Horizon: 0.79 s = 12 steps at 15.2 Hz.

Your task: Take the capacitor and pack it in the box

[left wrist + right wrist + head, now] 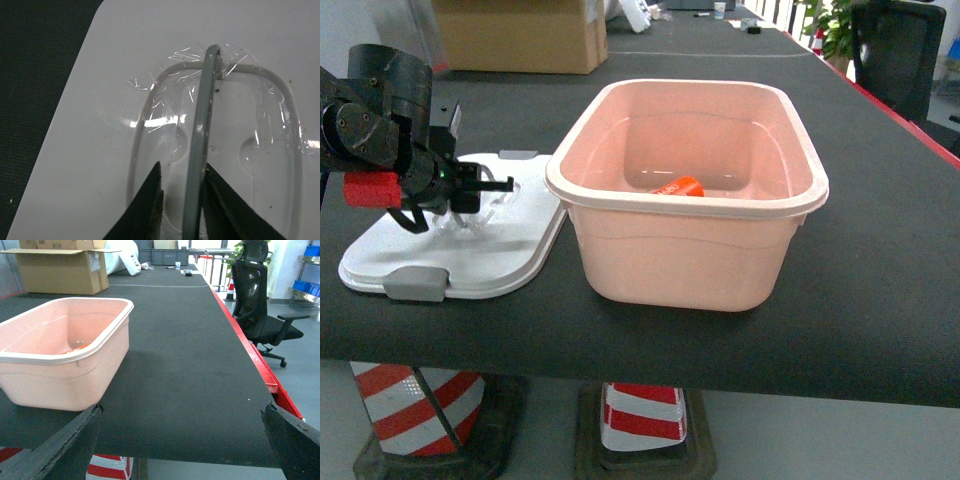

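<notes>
The pale pink box [680, 262] stands open in the middle of the black table, and an orange capacitor [682, 187] lies inside on its floor. The box's white lid [510, 250] rests flat to its left. My left gripper [485, 185] hovers over the lid. In the left wrist view its jaws [182, 165] straddle the lid's raised grey handle [201, 130]; the right finger touches it and the left finger stands apart. My right gripper [181, 409] is wide open and empty, held level short of the table's front edge, right of the box [65, 375].
A brown cardboard carton [520, 35] sits at the back left of the table. A black office chair [260, 305] stands beyond the table's red right edge [260, 370]. Striped cones [640, 420] stand under the front edge.
</notes>
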Available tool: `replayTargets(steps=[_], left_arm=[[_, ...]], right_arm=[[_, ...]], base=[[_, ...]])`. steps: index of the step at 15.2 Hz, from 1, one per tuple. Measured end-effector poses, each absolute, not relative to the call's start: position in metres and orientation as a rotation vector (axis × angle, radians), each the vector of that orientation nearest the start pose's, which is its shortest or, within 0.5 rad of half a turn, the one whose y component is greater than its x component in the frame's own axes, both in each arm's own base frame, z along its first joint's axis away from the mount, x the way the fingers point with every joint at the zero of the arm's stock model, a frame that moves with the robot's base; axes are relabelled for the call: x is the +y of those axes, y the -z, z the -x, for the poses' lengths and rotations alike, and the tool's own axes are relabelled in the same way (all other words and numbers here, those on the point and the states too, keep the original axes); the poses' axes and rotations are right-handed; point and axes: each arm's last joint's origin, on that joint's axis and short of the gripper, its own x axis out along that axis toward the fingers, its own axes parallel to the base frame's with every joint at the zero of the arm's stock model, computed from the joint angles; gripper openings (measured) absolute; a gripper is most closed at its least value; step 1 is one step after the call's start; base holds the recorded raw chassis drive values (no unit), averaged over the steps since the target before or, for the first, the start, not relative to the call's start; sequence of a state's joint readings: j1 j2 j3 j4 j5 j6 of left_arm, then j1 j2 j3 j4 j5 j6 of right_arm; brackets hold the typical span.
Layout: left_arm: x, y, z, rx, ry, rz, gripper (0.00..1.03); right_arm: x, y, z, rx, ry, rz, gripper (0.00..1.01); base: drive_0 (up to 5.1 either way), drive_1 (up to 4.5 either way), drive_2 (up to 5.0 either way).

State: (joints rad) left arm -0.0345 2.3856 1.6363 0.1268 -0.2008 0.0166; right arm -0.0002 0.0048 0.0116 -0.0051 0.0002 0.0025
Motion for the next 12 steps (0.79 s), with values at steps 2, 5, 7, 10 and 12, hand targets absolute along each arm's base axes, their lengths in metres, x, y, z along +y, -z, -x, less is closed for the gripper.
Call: replayTargets(steps=[2, 5, 7, 10, 12], left_arm=[[-0.013, -0.106, -0.510, 0.622, -0.152, -0.096, 0.02], [-0.012, -0.112, -0.512, 0.613, -0.186, -0.087, 0.02], [-0.008, -0.141, -0.518, 0.557, -0.202, -0.082, 0.02], [-0.008, -0.231, -0.527, 0.394, -0.213, -0.061, 0.02], [-0.026, -0.287, -0.523, 0.326, -0.192, -0.036, 0.02]], right_arm=[[0.000, -0.167, -0.097, -0.002, 0.000, -0.002, 0.98], [0.000, -0.167, -0.097, -0.002, 0.000, -0.002, 0.98], [0.000, -0.167, -0.097, -0.002, 0.000, -0.002, 0.98], [0.000, -0.167, -0.097, -0.002, 0.000, -0.002, 0.98], [0.000, -0.167, -0.097, -0.001, 0.000, -0.002, 0.98]], base=[[0.0, 0.00, 0.0], [0.0, 0.00, 0.0], [0.0, 0.00, 0.0], [0.0, 0.00, 0.0], [0.0, 0.00, 0.0]])
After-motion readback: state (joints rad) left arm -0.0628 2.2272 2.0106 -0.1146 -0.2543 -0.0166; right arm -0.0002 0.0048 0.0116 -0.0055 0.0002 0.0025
